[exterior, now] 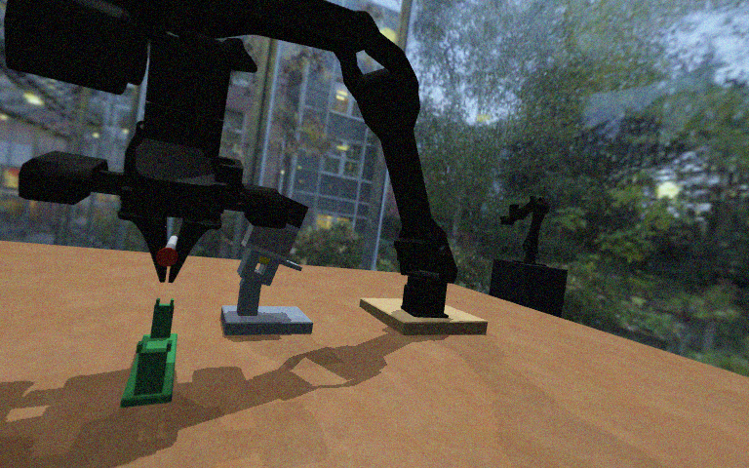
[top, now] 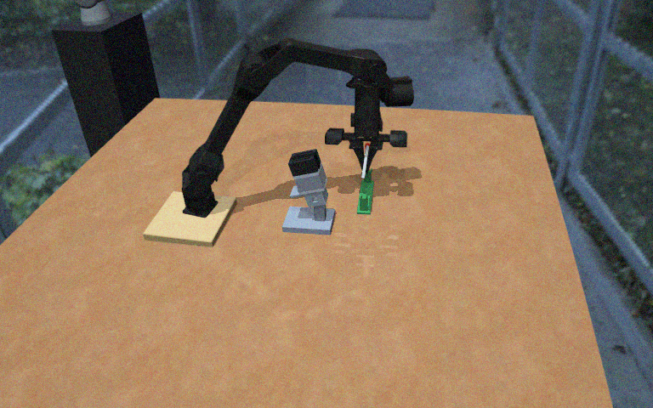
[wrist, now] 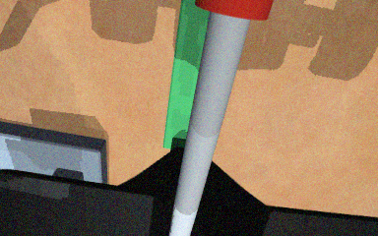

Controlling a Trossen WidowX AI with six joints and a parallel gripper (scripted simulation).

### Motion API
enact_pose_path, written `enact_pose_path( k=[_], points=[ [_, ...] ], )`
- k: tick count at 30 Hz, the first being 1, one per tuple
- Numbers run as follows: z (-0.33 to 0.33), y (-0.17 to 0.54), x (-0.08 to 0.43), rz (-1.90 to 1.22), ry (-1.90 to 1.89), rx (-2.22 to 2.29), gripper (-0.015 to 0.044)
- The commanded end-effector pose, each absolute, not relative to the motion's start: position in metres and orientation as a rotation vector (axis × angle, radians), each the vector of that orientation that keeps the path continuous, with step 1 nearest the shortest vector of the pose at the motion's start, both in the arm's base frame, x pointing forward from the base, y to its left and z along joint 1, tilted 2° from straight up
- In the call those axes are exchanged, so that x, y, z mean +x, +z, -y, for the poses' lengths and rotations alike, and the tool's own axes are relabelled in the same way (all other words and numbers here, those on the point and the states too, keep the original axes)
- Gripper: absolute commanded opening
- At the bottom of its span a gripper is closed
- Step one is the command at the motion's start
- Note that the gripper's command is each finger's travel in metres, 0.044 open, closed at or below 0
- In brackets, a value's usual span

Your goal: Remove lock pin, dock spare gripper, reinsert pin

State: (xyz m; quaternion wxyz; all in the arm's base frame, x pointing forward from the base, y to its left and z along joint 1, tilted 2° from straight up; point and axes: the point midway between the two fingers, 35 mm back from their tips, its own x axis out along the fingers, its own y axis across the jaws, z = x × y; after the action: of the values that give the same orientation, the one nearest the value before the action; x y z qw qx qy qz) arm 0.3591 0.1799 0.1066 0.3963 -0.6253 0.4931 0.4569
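Observation:
My gripper (top: pixel 366 171) (exterior: pixel 167 281) is shut on the lock pin (top: pixel 365 162) (exterior: pixel 173 241) (wrist: pixel 217 79), a light grey rod with a red head, and holds it clear above the green cradle (top: pixel 365 210) (exterior: pixel 169 387) (wrist: pixel 179 118). The pin is slanted. Its red head points toward the exterior camera. The spare gripper (top: pixel 310 183) (exterior: pixel 274 240), a grey block with a black end, sits on top of the tilted socket (top: pixel 318 198) of the blue-grey mount (top: pixel 300 227) (exterior: pixel 267 329) (wrist: pixel 91 169). No pin shows in the socket. How deep the spigot sits is hidden.
The mount stands between the green cradle and the arm's pale base board (top: pixel 180 230) (exterior: pixel 442 328). A flat grey tab (top: pixel 296 192) (exterior: pixel 291 264) juts from the spare gripper's lower end. A black pedestal (top: pixel 105 71) (exterior: pixel 529 284) stands beyond the table.

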Motion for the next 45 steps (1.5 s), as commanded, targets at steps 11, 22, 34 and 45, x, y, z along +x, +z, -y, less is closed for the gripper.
enact_pose_path(
  k=[11,22,34,45],
  points=[
    [-0.180,0.105,0.359,-1.256,1.155,-1.575,0.0006],
    [-0.179,0.113,0.328,-1.258,1.156,-1.570,0.0000],
    [-0.174,0.119,0.293,-1.262,1.158,-1.565,0.0000],
    [-0.167,0.121,0.261,-1.266,1.158,-1.561,0.0000]
  ],
)
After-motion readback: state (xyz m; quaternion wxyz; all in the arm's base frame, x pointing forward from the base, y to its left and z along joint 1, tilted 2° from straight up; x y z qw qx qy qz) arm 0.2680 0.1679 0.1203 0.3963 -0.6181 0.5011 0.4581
